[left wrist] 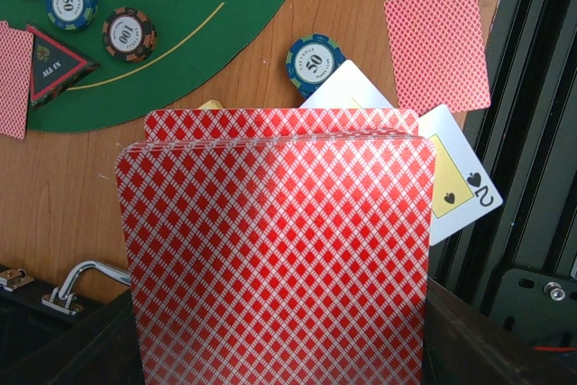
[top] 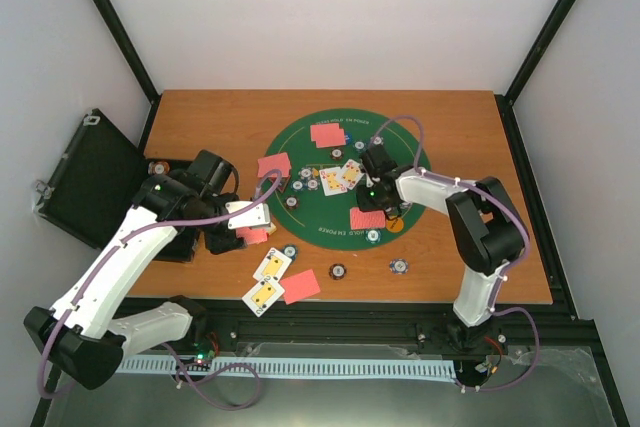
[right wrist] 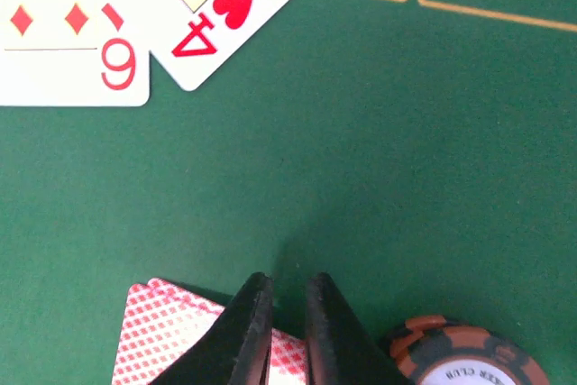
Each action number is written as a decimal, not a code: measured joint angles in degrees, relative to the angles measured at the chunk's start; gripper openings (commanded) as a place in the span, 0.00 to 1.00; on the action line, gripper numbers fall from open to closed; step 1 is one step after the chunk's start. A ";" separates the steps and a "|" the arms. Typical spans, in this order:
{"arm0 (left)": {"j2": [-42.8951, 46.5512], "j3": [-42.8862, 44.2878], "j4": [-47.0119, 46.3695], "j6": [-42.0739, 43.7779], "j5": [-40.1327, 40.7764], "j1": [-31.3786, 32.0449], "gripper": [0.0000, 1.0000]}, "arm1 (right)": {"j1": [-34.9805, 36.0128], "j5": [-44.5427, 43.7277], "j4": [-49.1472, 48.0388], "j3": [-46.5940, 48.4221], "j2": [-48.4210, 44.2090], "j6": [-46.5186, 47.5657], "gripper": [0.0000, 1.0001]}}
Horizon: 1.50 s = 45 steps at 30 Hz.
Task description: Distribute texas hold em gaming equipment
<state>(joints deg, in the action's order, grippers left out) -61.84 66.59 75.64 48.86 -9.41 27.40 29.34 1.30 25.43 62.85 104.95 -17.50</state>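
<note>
Inside the closed left gripper (top: 238, 219) sits a red-backed card deck (left wrist: 279, 259). Under the almost closed right gripper (right wrist: 288, 284) lies a red-backed card (right wrist: 158, 335); hold unconfirmed.

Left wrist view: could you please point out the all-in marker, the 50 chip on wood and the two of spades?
All-in marker (left wrist: 54, 65), left wrist view, black face.
50 chip on wood (left wrist: 315, 62), left wrist view, centre label.
Two of spades (left wrist: 464, 164), left wrist view, white corner.

Lab robot cell: white walls (top: 300, 17), black framing (top: 111, 22).
</note>
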 measured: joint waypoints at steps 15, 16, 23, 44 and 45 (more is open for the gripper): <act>-0.02 0.00 -0.02 0.00 -0.24 0.00 0.18 | 4.13 18.18 -6.56 1.07 -14.88 -15.04 0.78; -0.02 0.00 -0.02 0.00 -0.26 0.00 0.18 | 5.95 20.17 -8.35 0.42 -15.02 -16.59 0.78; -0.70 0.00 -0.04 0.00 -0.68 0.00 0.17 | 17.49 29.64 -21.07 -5.22 -14.80 -26.99 0.80; -1.11 0.00 -0.04 0.00 -0.85 0.00 0.17 | 25.49 37.09 -49.75 -11.69 -12.15 -44.94 0.83; -1.11 0.00 -0.04 0.00 -0.92 0.00 0.18 | 25.88 37.11 -49.92 -11.19 -11.37 -45.18 0.83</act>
<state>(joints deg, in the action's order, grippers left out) -62.96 66.59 75.59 48.86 -10.33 27.40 55.22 38.41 -24.49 51.66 93.58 -62.67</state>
